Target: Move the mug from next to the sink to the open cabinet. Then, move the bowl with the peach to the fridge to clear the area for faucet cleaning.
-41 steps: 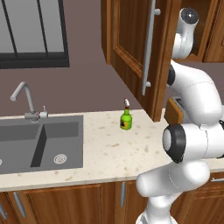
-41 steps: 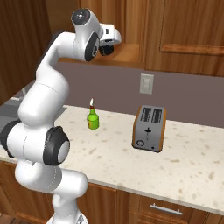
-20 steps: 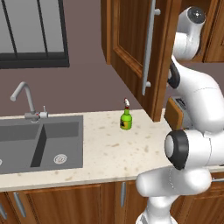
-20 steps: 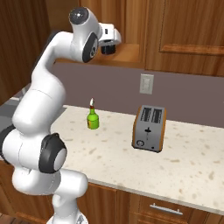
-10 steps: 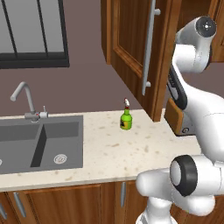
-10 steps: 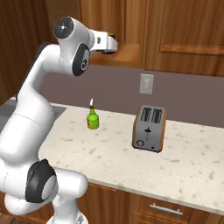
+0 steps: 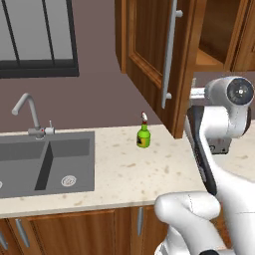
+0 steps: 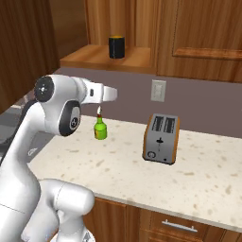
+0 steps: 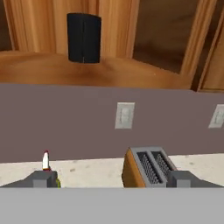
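Down from cabinet height, the arm now sits bent low before the tabletop (image 8: 198, 175), its hand (image 9: 111, 178) drawn back from the shelf, tips apart and empty. One open cabinet (image 7: 149, 55); its door hides the shelf in the left view. One sink (image 7: 47, 164), cut off at the left edge, with one faucet (image 7: 30, 112). One toaster (image 8: 162, 138), one bottle (image 8: 99, 127), half hidden behind a fingertip in the hand view. One mug (image 8: 116, 47) stands on the cabinet shelf

White arm folded at elbow, forearm sloping steeply up to the wrist, hand (image 9: 112, 179) empty, fingertips (image 9: 43, 179) spread apart
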You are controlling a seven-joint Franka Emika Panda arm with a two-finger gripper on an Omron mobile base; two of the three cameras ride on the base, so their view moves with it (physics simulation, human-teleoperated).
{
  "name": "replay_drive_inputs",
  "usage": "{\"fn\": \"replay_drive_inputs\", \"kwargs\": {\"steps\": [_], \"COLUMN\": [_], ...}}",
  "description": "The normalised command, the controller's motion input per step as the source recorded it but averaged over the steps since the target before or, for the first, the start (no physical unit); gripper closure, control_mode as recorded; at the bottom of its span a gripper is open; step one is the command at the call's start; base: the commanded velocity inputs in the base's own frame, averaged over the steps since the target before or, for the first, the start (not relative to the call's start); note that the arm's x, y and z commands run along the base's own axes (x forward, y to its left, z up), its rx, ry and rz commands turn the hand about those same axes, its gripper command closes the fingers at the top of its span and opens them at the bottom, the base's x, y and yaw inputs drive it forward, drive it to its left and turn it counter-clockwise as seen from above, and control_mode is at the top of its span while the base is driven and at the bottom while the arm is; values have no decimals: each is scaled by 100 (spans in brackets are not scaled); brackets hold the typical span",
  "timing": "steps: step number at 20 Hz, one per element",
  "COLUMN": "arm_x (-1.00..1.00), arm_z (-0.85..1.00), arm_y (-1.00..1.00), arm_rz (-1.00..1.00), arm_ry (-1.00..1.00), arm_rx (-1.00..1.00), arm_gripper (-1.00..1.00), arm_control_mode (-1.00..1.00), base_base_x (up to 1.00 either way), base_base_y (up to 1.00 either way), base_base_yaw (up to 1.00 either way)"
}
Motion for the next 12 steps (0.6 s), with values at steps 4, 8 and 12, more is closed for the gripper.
{"fn": "replay_drive_inputs", "kwargs": {"steps": [4, 8, 12], "arm_x": [-100, -100, -51], "arm_z": [-100, -68, -3], "arm_y": [0, -13, -7], "arm_rz": [-12, -19, -20], "arm_ry": [0, -7, -9], "arm_rx": [-1, 8, 5], "arm_gripper": [-100, -100, -100], "arm_control_mode": [-100, -100, -100], "base_base_x": [0, 0, 0], "base_base_y": [0, 0, 0], "base_base_yaw": [0, 0, 0]}}
